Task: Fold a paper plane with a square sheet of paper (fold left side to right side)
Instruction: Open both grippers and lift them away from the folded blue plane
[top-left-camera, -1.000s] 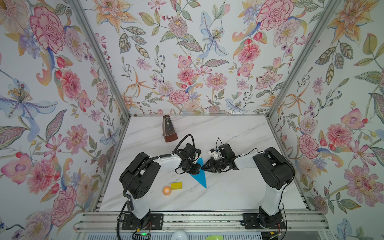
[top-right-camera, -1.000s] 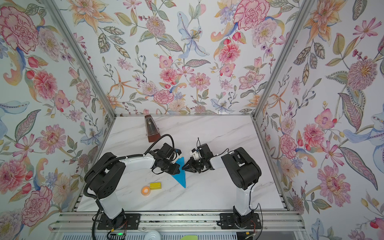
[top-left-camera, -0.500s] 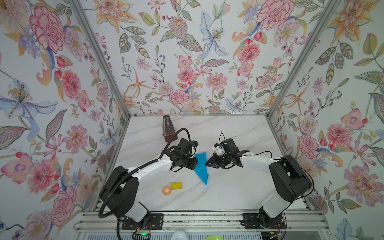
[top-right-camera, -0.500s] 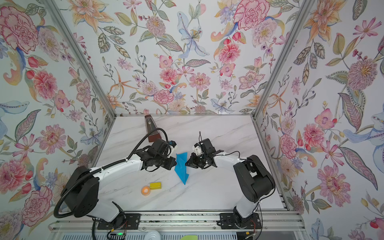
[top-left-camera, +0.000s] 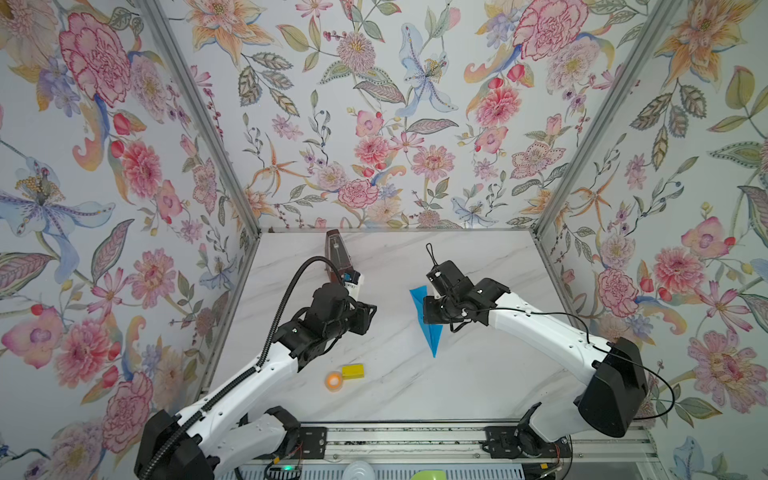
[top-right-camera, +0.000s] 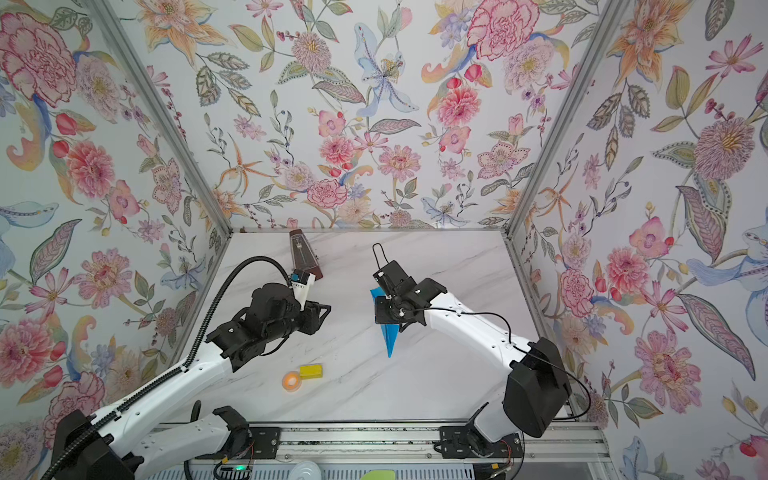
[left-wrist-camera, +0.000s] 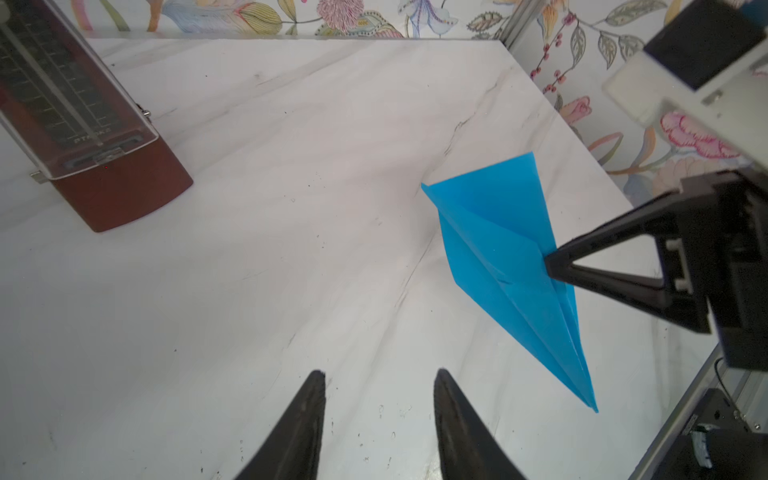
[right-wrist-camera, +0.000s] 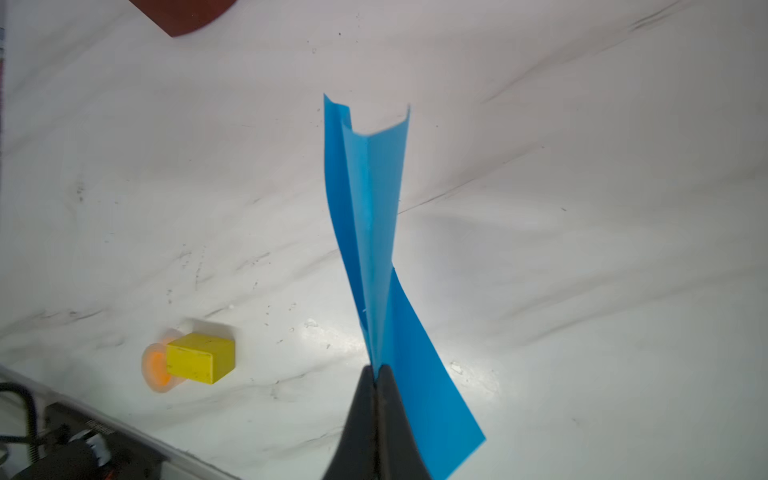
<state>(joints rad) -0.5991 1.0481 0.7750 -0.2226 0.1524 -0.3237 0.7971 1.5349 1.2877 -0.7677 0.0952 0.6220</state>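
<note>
Clamping the paper plane, the right pincer had its jaws pressed together on the folded centre ridge, roughly mid-length. Right wrist view confirmed it: black fingertips pinched on the ridge, wings spreading to either side, tail end flared open. Plane sat right of centre over the worktop in both top views, nose aimed at the near edge, tail toward the back wall, partly hidden under the right pincer. Looked raised off the marble; couldn't tell if the nose touched.

Other side: the left pincer was empty, jaws apart with a clear gap, marble visible between them. It hung left of centre, well apart from the plane, pointing toward it.

Clutter: the brown metronome stood upright near the back of the worktop, just behind the left arm's wrist. Near-left, the yellow block lay touching or just beside the orange tape roll; right wrist view had the block overlapping the roll, so contact couldn't be settled. Both were well apart from the plane and from either pincer.
</note>
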